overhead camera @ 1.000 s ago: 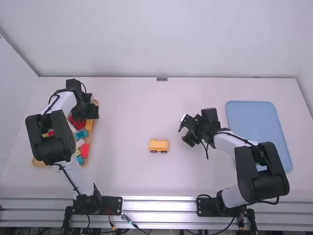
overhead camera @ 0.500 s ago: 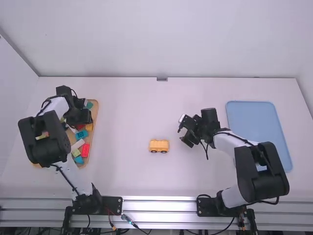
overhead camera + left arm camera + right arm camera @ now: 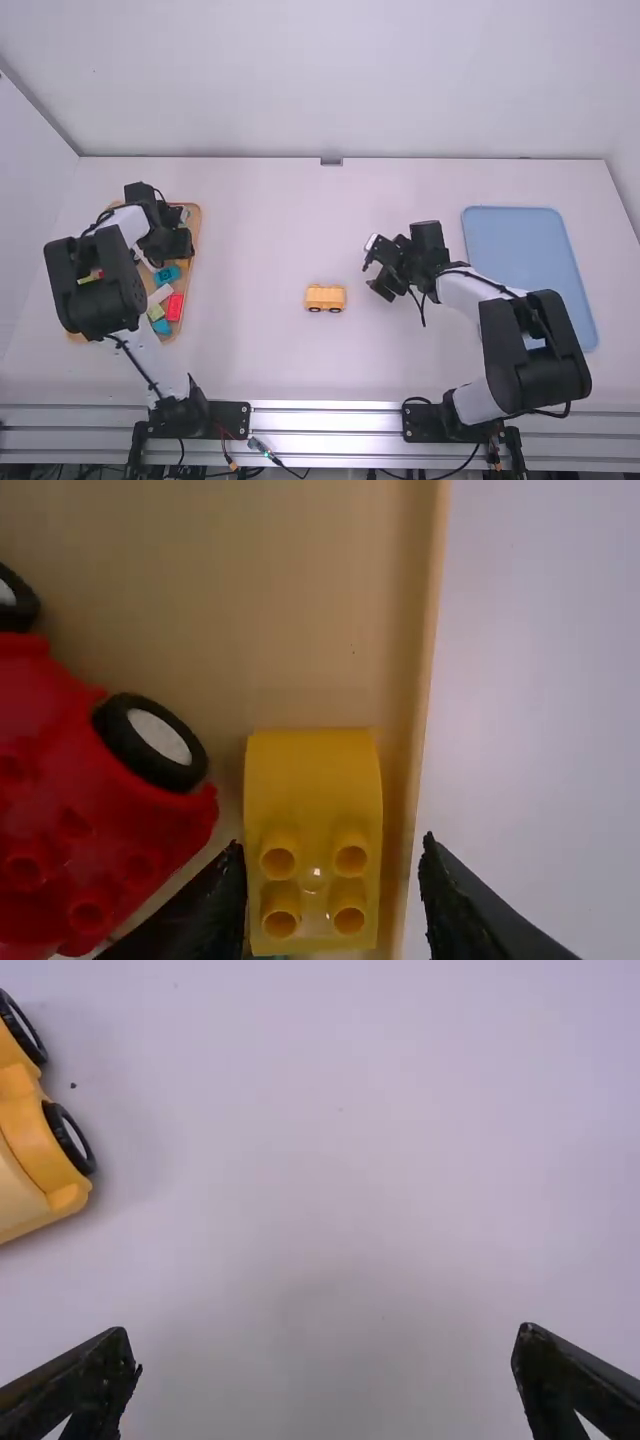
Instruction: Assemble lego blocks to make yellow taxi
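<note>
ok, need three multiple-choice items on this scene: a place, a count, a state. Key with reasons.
1. Where is the yellow wheeled piece?
A) blue tray
B) on the table, between the two grippers
C) tan tray

2. How many studs show on the yellow block between the left gripper's fingers?
A) two
B) six
C) four

3. The right gripper is:
A) open, holding nothing
B) shut on a wheel
C) holding a red block

Key:
1 B: the high view shows it on the white surface, off both trays.
2 C: the left wrist view shows two rows of two.
3 A: its fingertips stand wide apart with only table between.
</note>
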